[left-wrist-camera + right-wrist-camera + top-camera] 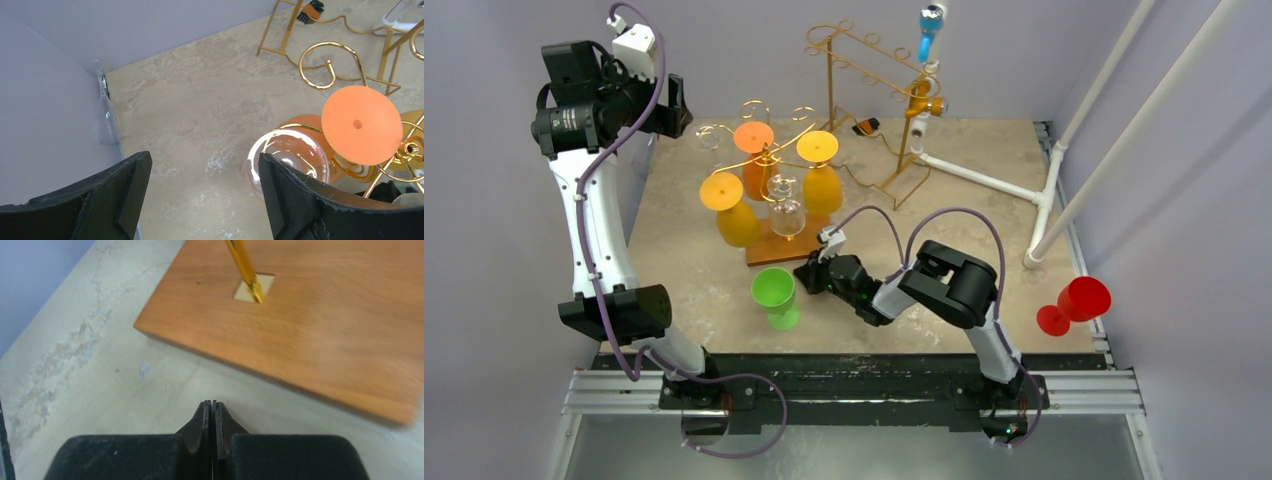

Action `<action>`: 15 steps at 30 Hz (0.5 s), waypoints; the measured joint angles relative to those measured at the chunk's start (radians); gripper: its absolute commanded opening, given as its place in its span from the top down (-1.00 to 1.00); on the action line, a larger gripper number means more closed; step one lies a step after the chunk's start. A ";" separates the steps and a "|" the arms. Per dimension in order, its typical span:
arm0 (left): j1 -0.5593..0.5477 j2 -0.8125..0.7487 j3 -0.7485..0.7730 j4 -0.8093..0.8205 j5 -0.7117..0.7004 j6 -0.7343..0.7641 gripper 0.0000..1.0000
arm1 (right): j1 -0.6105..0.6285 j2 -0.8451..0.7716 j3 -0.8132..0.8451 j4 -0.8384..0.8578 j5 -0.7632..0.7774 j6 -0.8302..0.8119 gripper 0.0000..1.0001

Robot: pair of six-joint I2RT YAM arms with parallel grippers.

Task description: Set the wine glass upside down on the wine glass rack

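**Step in hand:** hanging the glass, at the letting-go stage by my reckoning.

**Left gripper** (202, 172): raised, fingers spread wide, nothing between them.

**Clear wine glass** (292, 149): the task's piece, as I take it. It sits just below that gripper, partly behind one finger, foot up in a gold loop of the rack (764, 248). I cannot tell whether it touches the finger.

**Next move calls for:** drawing straight away from the loop without brushing foot or wire.

**Right gripper** (214, 407): pressed shut, empty, low over the table, with the rack's wooden base just ahead.

**Rack holds:**
- orange glass (361, 125), just beyond the clear one
- near yellow glass (721, 190)
- far yellow glass (818, 148)
- second clear glass (786, 210)

All hang inverted, and none could hold anything.

**Green glass** (774, 292): just beside the right gripper, upright on the table, seemingly empty.

**Red glass** (1074, 303): well off to that gripper's right, upright.
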 measured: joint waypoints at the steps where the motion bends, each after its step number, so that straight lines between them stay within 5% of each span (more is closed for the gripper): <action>1: 0.000 0.000 0.000 0.004 0.000 0.000 -0.68 | -0.004 -0.028 -0.041 0.001 -0.004 0.000 1.00; 15: 0.000 -0.014 -0.008 0.012 -0.032 0.005 -0.85 | -0.173 -0.223 -0.325 0.031 -0.031 0.058 1.00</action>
